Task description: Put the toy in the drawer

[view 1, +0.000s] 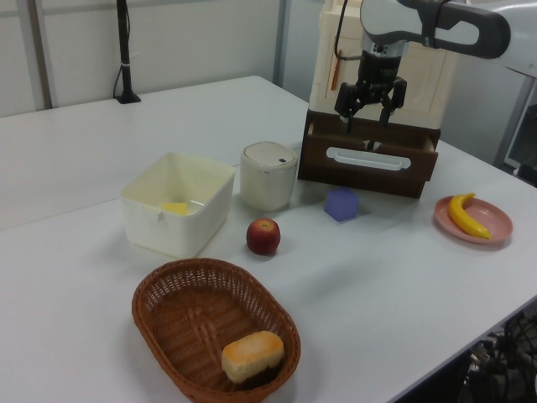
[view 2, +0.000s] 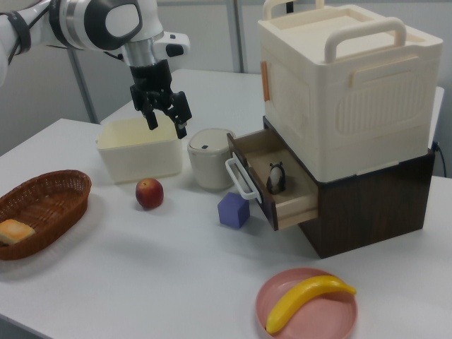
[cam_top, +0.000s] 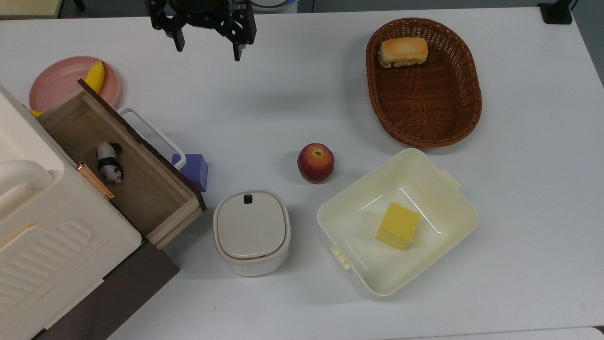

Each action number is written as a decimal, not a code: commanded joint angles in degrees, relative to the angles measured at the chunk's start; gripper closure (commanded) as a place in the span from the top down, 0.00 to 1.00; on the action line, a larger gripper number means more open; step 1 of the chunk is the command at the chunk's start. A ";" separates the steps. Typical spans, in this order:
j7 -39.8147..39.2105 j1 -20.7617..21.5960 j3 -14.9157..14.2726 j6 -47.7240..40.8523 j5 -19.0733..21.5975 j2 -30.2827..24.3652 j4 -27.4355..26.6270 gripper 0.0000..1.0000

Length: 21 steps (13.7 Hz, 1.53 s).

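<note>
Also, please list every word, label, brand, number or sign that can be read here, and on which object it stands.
None: no readable text on any object.
The lidded white container has a small dark mark on its lid, with no letters to make out.
The cabinet and drawer carry no label.

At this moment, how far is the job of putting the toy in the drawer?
Done: the toy stands inside the open drawer. In hand: nothing; the gripper is open and empty, high above the table, away from the drawer. Left: nothing for the placing itself; the drawer is not pushed in.
</note>
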 commanded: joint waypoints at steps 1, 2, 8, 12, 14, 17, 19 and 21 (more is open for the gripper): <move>-2.05 8.69 -9.00 -0.49 0.71 -1.98 -1.87 1.00; -2.67 8.87 -9.10 -0.49 0.71 -1.89 -1.87 1.00; -5.05 9.05 -9.19 -0.32 1.59 -1.71 -1.43 1.00; -4.96 8.79 -9.10 -0.58 4.49 -1.98 -1.08 1.00; -5.22 8.79 -9.10 -0.75 5.63 -1.98 -0.37 1.00; -5.49 8.88 -8.92 -2.34 5.55 -2.06 -0.28 1.00; -5.57 8.79 -8.84 -2.34 5.55 -2.06 -0.11 1.00; -5.92 8.70 -8.84 -2.25 5.55 -2.06 -0.11 1.00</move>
